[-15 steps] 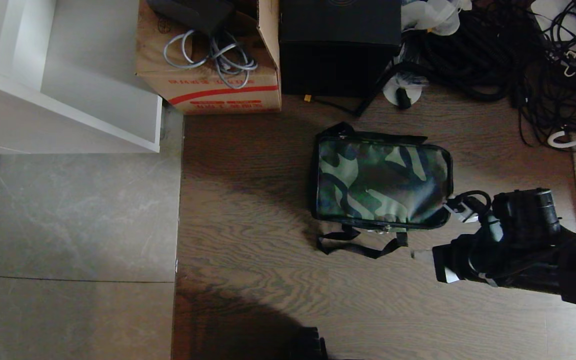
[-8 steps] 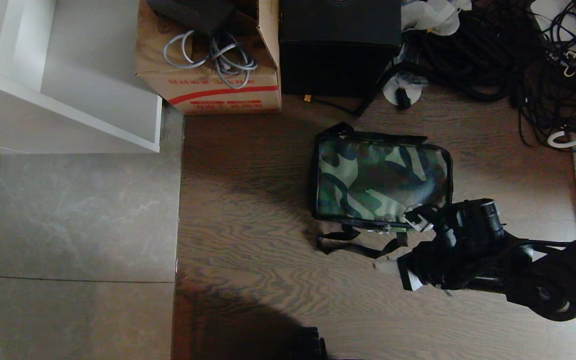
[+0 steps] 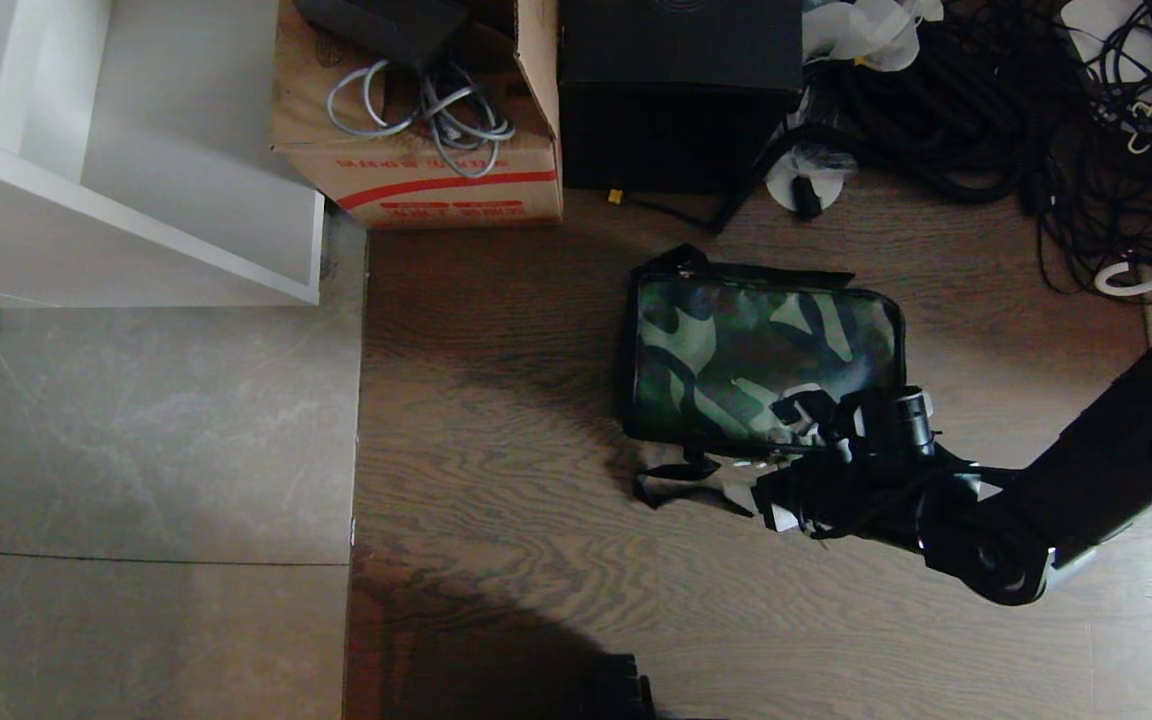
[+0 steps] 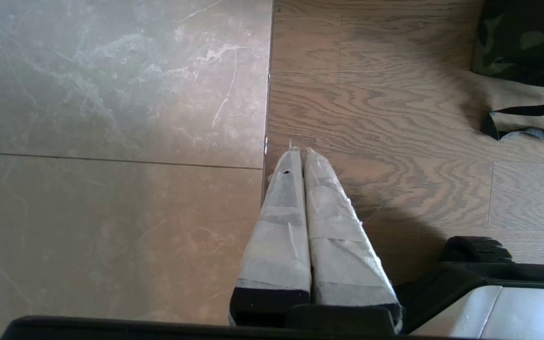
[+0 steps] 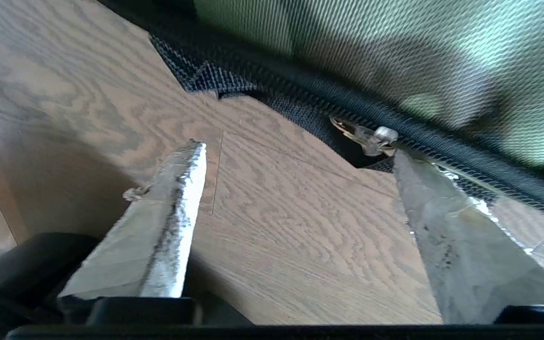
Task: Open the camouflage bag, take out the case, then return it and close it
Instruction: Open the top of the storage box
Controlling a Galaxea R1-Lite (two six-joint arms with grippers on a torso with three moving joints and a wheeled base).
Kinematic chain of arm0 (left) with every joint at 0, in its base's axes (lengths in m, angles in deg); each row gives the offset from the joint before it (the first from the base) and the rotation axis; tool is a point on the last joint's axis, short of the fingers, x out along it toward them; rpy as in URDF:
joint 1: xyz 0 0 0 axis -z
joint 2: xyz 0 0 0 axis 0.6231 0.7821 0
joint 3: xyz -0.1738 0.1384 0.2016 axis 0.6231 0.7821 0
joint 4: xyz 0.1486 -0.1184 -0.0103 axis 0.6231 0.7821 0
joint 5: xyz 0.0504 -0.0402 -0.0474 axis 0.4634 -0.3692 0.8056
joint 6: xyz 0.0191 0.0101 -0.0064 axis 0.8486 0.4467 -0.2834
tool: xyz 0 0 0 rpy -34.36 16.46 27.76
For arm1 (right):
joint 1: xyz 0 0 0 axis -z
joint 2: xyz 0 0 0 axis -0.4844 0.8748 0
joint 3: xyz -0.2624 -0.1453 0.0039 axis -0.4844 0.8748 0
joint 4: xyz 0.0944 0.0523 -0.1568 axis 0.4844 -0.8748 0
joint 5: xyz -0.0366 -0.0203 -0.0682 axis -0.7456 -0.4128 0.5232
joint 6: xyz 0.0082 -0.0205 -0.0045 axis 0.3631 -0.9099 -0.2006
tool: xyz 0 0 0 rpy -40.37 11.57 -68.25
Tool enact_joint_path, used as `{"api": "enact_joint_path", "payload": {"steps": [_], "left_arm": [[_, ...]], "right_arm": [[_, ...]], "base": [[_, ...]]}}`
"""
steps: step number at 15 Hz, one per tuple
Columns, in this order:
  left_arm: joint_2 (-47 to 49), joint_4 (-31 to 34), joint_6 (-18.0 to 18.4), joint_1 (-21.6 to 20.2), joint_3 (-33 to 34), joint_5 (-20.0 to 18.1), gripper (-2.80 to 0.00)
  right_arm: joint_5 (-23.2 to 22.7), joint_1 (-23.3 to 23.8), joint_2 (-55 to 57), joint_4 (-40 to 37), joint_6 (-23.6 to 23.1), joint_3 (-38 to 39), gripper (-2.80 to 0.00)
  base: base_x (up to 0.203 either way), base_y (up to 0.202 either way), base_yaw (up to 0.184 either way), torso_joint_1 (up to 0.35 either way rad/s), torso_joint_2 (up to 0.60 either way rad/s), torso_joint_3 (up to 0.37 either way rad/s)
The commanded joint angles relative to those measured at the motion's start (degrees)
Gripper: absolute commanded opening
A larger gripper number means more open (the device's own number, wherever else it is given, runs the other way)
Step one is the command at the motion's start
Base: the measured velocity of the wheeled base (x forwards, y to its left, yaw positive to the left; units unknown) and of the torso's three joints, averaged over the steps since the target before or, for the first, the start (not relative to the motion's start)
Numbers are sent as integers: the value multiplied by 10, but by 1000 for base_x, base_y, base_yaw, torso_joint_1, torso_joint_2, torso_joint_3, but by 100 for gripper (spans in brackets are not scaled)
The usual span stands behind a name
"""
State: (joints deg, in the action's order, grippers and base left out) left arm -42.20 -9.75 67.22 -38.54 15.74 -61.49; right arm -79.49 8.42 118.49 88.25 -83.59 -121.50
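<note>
right tool [image 5: 295, 151] spread wide (low), left tool [image 4: 299, 158] closed

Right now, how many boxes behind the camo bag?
2. Cardboard carton with grey cables sits behind-left of the bag; black box stands beside the carton, directly behind. Both cropped; others may be hidden.

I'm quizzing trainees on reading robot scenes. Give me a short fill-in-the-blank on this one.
1. The bag lies on the ___ floor.
2. The right gripper's jaws are ___.
3. The left gripper's jaws are ___.
4. The cardboard carton holds coiled ___.

Missing words: wooden; open; shut; cables
</note>
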Motion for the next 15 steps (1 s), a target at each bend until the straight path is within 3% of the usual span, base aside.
{"api": "enact_joint_path", "payload": {"steps": [1,7,8,15], "left_arm": [[0,0,0,0,0,0,-280],[0,0,0,0,0,1,-280],[0,0,0,0,0,1,-280],[0,0,0,0,0,0,-280]], "right_arm": [[-1,2,13,10,0,-8,0],[1,2,24,45,5,1,0],[1,5,23,49,5,6,-280],[1,6,31,80,5,8,-280]], "base": [[0,0,0,0,0,0],[0,0,0,0,0,0],[0,0,0,0,0,0],[0,0,0,0,0,0]]}}
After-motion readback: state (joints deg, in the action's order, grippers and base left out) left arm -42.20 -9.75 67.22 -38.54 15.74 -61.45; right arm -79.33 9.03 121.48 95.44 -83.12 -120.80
